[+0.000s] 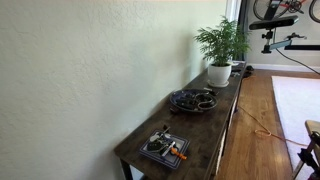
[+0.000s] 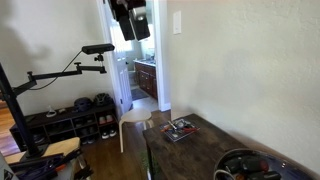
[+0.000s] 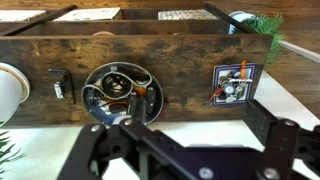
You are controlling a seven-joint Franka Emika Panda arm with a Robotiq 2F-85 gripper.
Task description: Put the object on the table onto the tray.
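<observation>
1. The surface runs crosswise well below the jaws. I judge them held this high so the wrist view covers much of its length.
2. The plant in its white pot stands at one end, far to the side of the jaws and out of the working stretch.
3. The jaws look spread with nothing between them, so no grasp has begun.
4. The tray, already holding a tangle of small parts, lies below and ahead of the jaws.
5. The square tray with orange items sits on the tray's other side, away from the pot.
6. The small dark object, probably the thing to move, rests on the wood between pot and tray, near the tray.
</observation>
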